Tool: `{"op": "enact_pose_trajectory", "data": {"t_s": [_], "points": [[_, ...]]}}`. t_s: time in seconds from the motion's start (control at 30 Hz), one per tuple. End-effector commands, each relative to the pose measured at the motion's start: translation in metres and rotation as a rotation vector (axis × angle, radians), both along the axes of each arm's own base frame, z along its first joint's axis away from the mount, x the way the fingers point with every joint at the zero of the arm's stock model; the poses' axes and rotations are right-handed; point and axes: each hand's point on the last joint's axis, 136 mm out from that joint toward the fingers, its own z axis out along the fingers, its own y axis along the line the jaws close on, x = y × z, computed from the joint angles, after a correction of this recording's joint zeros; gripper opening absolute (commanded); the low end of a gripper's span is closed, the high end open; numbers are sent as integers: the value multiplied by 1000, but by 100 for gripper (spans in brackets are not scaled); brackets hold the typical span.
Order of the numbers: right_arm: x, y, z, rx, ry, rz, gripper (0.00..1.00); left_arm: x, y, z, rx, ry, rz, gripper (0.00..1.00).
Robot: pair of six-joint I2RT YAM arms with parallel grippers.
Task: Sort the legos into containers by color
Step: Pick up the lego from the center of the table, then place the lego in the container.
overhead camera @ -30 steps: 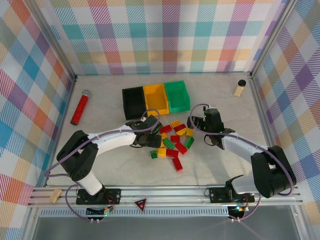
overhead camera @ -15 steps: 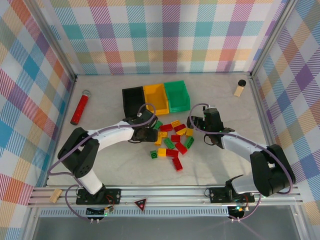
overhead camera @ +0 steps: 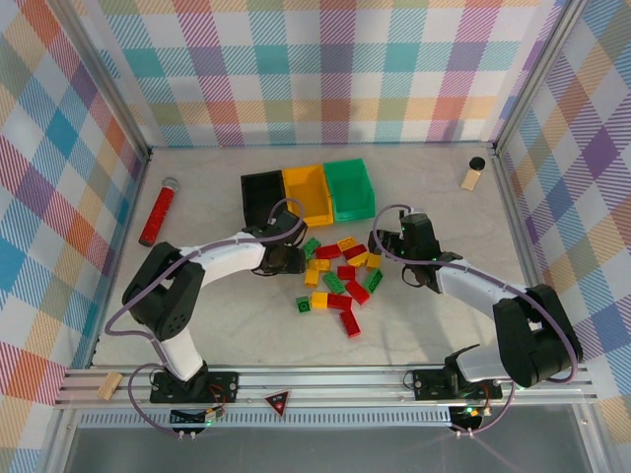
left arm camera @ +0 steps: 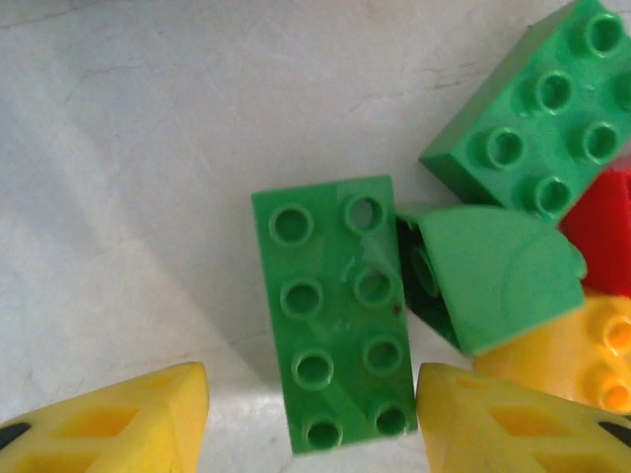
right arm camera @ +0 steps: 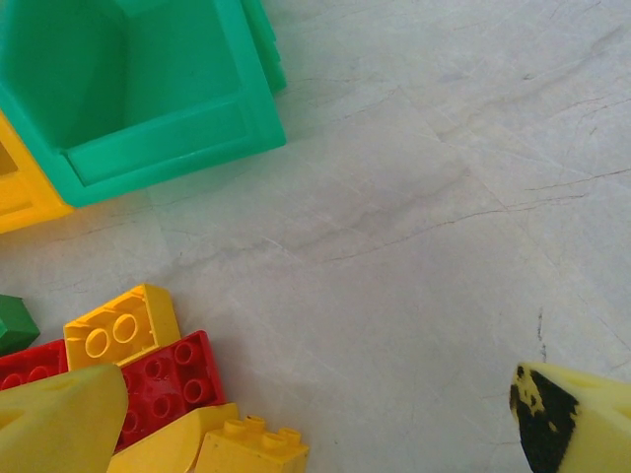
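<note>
Straddling the green lego (left arm camera: 335, 310) lying flat beneath me, my left pincer (left arm camera: 314, 404) stands unclenched, gripping nothing yet. I span its narrow width because that fits my reach; the green container (overhead camera: 349, 189) sits ahead, to my right.

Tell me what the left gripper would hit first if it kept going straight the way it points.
The left gripper would most likely meet the green brick lying studs-up between its fingers; depth is unclear.
</note>
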Motion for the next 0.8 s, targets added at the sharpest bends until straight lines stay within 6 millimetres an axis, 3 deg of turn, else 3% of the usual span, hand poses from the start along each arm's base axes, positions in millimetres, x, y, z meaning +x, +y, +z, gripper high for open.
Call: {"op": "enact_pose_trajectory", "data": {"t_s": [0.0, 0.1, 0.27, 0.57, 0.77], "points": [[7, 4, 9, 15, -15, -7, 99, 10, -6, -1, -15, 15, -19, 55], [7, 4, 9, 14, -16, -8, 99, 12, -11, -7, -17, 38, -36, 39], [7, 4, 9, 12, -14, -7, 99, 13, -9, 5, -24, 9, -30, 30], [7, 6, 7, 11, -6, -1, 99, 28, 21, 82, 35, -199, -9, 30], [7, 7, 8, 14, -2, 3, 99, 70, 47, 113, 23, -232, 33, 29]]}}
